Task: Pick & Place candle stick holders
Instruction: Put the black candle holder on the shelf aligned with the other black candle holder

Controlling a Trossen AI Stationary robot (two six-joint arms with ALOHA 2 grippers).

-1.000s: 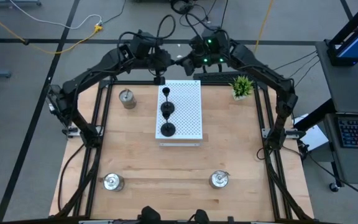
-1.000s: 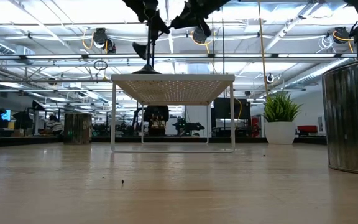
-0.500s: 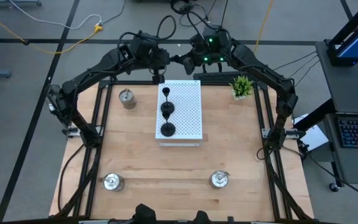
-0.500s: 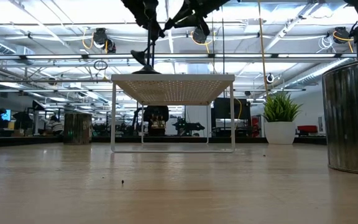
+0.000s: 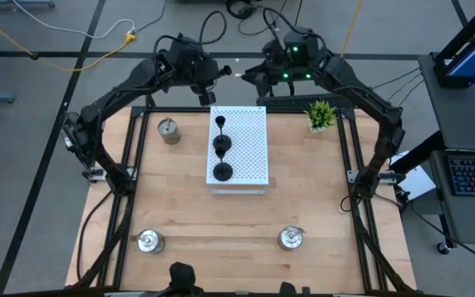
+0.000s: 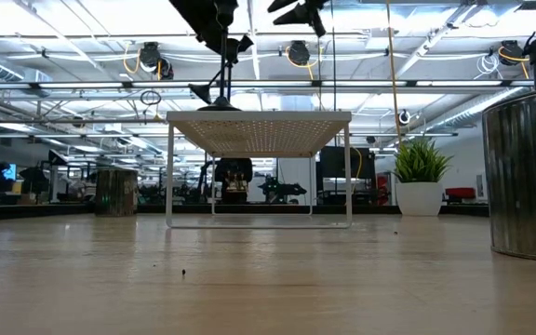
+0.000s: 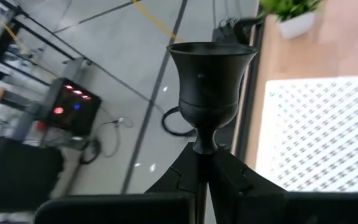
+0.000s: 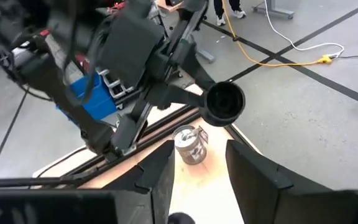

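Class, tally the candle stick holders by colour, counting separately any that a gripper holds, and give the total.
Black holders on the white board: 2
Held black holder in the left gripper: 1
Silver holders: 0
Total: 3

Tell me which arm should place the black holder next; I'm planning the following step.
Left. The left gripper is shut on the black candle stick holder by its stem, near the white board's far edge. The right gripper is open and holds nothing.
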